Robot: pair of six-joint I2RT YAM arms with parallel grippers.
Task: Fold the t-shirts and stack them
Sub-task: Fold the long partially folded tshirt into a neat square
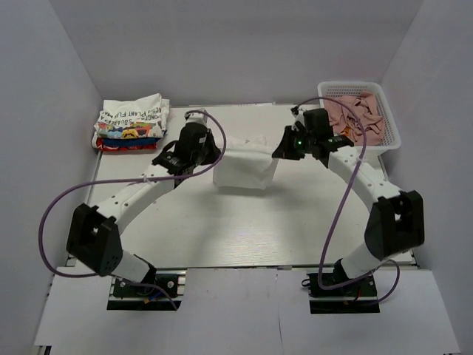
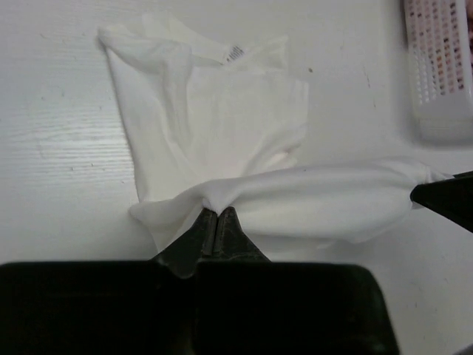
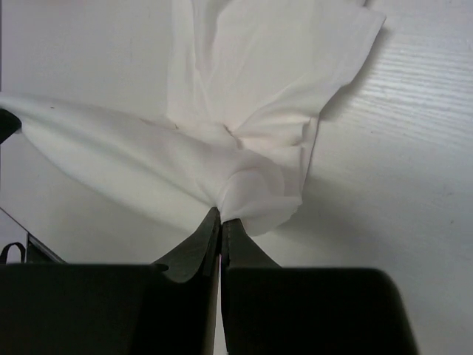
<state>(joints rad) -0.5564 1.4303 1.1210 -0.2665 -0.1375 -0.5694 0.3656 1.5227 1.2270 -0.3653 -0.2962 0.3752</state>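
Reaching inward over mid-table, my left gripper (image 2: 216, 222) and right gripper (image 3: 220, 219) each pinch shut on the plain white t-shirt (image 1: 244, 168), stretched between them. Folded t-shirts (image 1: 129, 122) sit stacked far left; the basket (image 1: 347, 88) far right holds pinkish cloths (image 1: 358, 115).

table (image 1: 222, 229) open in front; white shirt (image 1: 244, 168) spans centre; stack (image 1: 131, 124) left, basket (image 1: 392, 127) right.

Both arms elbows out, forearms angled inward, left tool (image 1: 219, 156) and right tool (image 1: 278, 154) apart, each pinched tight on the white t-shirt (image 1: 244, 170)
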